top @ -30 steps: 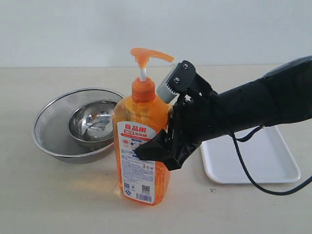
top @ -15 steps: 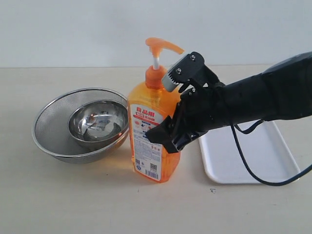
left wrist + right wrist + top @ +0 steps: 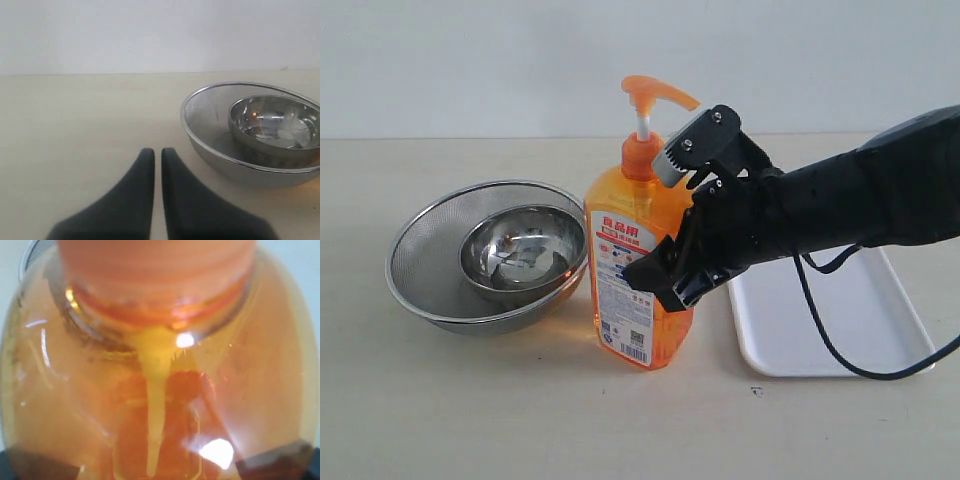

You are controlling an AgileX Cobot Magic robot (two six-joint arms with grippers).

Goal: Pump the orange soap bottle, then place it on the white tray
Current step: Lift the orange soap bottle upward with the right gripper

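A robotics test bench staged with kitchen props: plain beige tabletop [image 3: 440, 420], blank white wall [image 3: 470, 60] at the far side, steel bowl [image 3: 515, 255] in a mesh strainer [image 3: 420, 262] left, white tray [image 3: 870, 312] right.

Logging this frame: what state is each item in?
orange soap bottle: upright, pump head up, clamped by right gripper
right gripper: shut on the bottle
left gripper: shut, holding nothing
white tray: lying flat, bottle not on it
steel bowl: upright, nested in mesh strainer
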